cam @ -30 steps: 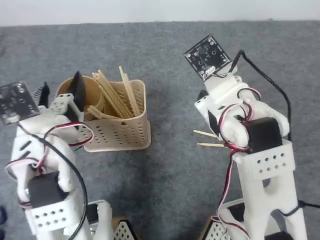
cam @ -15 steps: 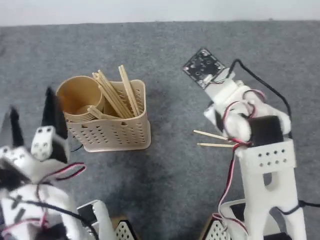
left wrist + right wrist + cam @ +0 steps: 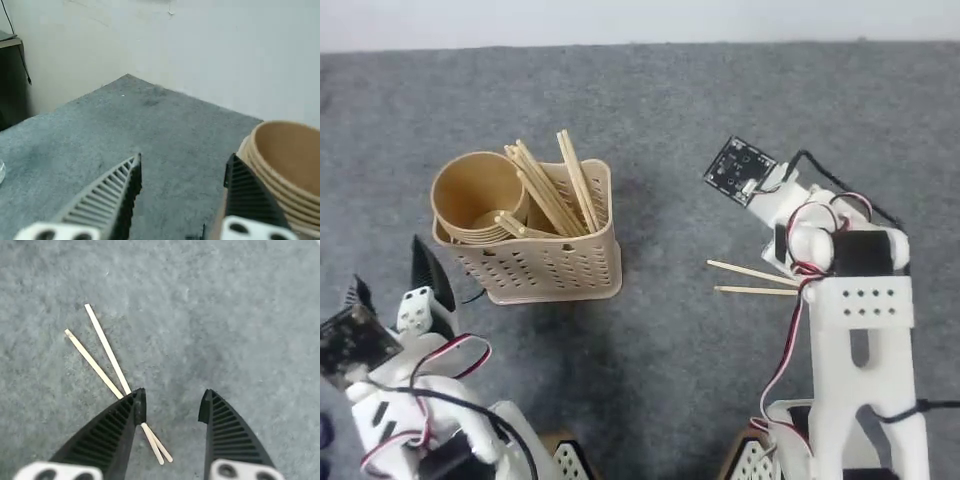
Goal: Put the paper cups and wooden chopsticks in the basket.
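Grey bench: paper cups, most chopsticks in basket at left; loose chopsticks centre-right not yet loaded; left gripper, right gripper fingers apart, empty.

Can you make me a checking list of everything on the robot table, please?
Surface: grey mat, flat.
Job's things: basket upright, with stacked paper cups and a bunch of chopsticks inside; two loose chopsticks lie on the mat outside it.
Clutter: small dark blue things and a clear item at the left.
Grippers: left gripper open, beside the cups and holding nothing; right gripper open, over one end of the loose chopsticks.
Cables: red and white wires run along the arms.
Surroundings: white wall behind the mat.
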Controlling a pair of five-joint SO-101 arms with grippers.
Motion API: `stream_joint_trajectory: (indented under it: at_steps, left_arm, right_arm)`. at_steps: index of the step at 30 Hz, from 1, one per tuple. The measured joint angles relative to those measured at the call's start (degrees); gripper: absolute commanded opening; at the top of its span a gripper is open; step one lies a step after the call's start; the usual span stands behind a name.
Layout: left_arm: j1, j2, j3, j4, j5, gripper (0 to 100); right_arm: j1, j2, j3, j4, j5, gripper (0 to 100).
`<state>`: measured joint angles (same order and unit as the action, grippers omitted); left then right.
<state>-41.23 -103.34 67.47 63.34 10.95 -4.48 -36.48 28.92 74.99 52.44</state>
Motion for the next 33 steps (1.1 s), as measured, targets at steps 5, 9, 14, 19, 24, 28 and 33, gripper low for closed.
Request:
stream_joint_trajectory:
  at_steps: [5, 9, 14, 19, 24, 28, 33]
  left_arm:
    - [0.0, 0.0, 5.27, 0.97, -2.73, 25]
    - [0.0, 0.0, 10.46, 0.97, -5.8, 25]
    - [0.0, 0.0, 14.15, 0.97, -9.14, 25]
    - [0.7, 0.0, 18.64, 0.97, -13.54, 25]
    - [0.88, 0.0, 19.69, 1.67, -15.56, 25]
    - [1.05, 0.0, 20.57, 2.37, -17.76, 25]
    - [1.05, 0.0, 21.19, 2.37, -18.37, 25]
  right_arm:
    - [0.0, 0.0, 5.89, -4.48, 2.55, 18.3]
    - [0.0, 0.0, 11.6, -9.41, 5.1, 18.3]
    - [0.0, 0.18, 17.67, -15.38, 6.77, 18.3]
    - [0.0, 7.38, 18.11, -18.9, 6.95, 18.3]
    - [0.0, 16.53, 18.11, -20.84, 6.86, 18.3]
    - [0.0, 21.45, 17.76, -20.92, 8.18, 18.3]
    - [0.0, 27.52, 16.44, -24.26, 10.55, 18.3]
